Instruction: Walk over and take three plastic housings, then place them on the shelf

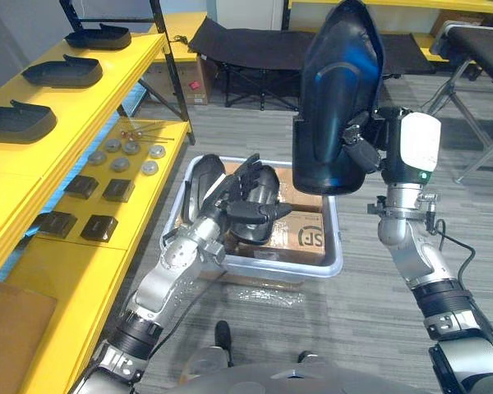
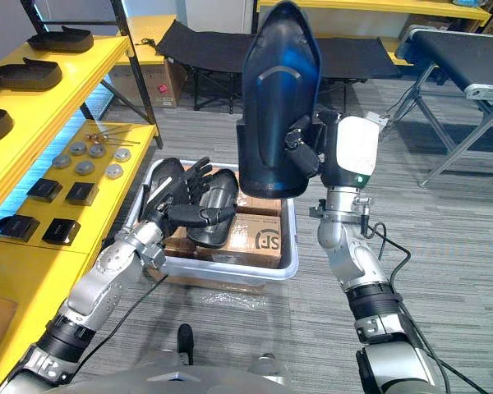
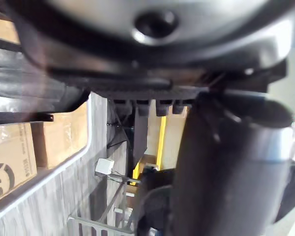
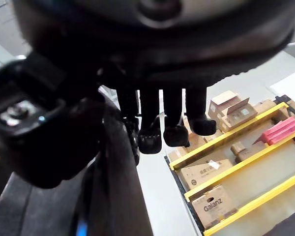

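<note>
My right hand [image 1: 363, 146] is shut on a large dark blue plastic housing [image 1: 337, 90], holding it upright and high above the bin's right side; its fingers [image 4: 177, 132] curl past the housing's edge [image 4: 115, 187]. My left hand [image 1: 234, 195] reaches over the pale plastic bin [image 1: 335, 246]. Its fingers are straight and its thumb is in the air above a black housing [image 1: 263, 190] there. Another black housing [image 1: 202, 179] leans in the bin behind the hand. On the top level of the yellow shelf [image 1: 107, 78] at the left lie three black housings [image 1: 62, 72].
Cardboard boxes [image 1: 300, 234] line the bin. The lower shelf level [image 1: 148, 205] carries round metal discs [image 1: 119, 164] and small black blocks [image 1: 99, 227]. A black folding cot [image 1: 246, 41] stands behind the bin, and a grey-framed table [image 1: 476, 49] is at the back right.
</note>
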You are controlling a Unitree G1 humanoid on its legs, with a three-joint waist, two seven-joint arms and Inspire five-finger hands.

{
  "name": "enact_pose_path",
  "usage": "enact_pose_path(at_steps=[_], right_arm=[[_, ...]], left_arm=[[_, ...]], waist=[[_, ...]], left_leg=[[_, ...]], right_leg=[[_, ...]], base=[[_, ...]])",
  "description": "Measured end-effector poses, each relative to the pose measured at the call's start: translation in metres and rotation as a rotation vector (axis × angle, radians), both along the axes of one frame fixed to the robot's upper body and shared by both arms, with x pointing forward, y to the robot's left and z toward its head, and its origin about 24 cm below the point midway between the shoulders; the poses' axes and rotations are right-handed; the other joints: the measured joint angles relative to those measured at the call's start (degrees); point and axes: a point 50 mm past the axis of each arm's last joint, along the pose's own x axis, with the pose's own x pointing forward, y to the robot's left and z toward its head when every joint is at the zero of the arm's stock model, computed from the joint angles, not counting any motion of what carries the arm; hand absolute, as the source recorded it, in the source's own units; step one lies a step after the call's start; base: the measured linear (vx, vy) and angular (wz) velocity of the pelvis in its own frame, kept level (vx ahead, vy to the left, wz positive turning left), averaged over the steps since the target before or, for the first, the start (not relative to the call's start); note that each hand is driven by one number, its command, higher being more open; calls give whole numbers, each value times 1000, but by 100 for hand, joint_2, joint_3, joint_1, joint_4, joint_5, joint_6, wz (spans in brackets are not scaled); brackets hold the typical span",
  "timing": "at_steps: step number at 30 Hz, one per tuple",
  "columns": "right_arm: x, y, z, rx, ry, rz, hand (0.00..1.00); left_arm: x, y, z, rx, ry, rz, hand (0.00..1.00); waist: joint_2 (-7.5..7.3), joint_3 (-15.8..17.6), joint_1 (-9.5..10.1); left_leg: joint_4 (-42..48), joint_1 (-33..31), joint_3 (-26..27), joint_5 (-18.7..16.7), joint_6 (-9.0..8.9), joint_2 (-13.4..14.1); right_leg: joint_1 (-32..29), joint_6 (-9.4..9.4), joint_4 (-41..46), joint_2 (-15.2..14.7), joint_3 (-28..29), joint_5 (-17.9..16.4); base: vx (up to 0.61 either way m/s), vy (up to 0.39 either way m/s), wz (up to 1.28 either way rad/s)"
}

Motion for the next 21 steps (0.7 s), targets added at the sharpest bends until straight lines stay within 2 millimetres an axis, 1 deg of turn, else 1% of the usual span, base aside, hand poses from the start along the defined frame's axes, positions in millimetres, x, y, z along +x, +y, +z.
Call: enact_pose_path(at_steps=[3,8,12,14,15,18,21], right_arm=[[-1,11,-3,-44,0,68,0],[-4,29,-12,-111,43,188,0],[-9,41,-23,-99,76,247,0],[-11,47,-27,-81,81,269,0],[-12,52,-29,-84,88,288,0],[-13,58,-32,-87,99,316,0],[-14,63,-35,-64,106,322,0]], left_arm=[[1,0,0,-9,3,-2,100],[1,1,-5,-96,72,-7,100],[1,0,-7,-130,102,-20,100],[2,0,-6,-156,109,-25,100],[3,-1,-5,-157,104,-28,0],[5,-2,-2,-171,98,-34,0],[4,-5,-1,-238,124,-40,0]], waist=[[-12,-36,-4],[-41,-59,2],[-121,-111,7],[-126,-114,3],[-127,-115,3],[-128,-118,4],[-129,-118,8]], left_leg=[[0,-7,21,0,0,-6],[0,-9,21,3,0,-12],[-1,-9,21,3,-1,-14],[-1,-8,26,3,-1,-17],[-1,-6,25,3,-1,-15],[-2,-5,23,3,-1,-12],[-2,-7,23,2,0,-12]], right_leg=[[6,5,-46,-4,13,31],[19,10,-78,-2,11,48],[21,9,-78,-2,12,47],[20,9,-78,-6,14,48],[20,10,-77,-5,14,48],[19,9,-78,-4,12,48],[17,10,-81,-4,13,48]], base=[[-4,7,-3],[0,0,0],[0,0,0],[0,0,0],[0,0,0],[-11,1,0],[-10,2,0]])
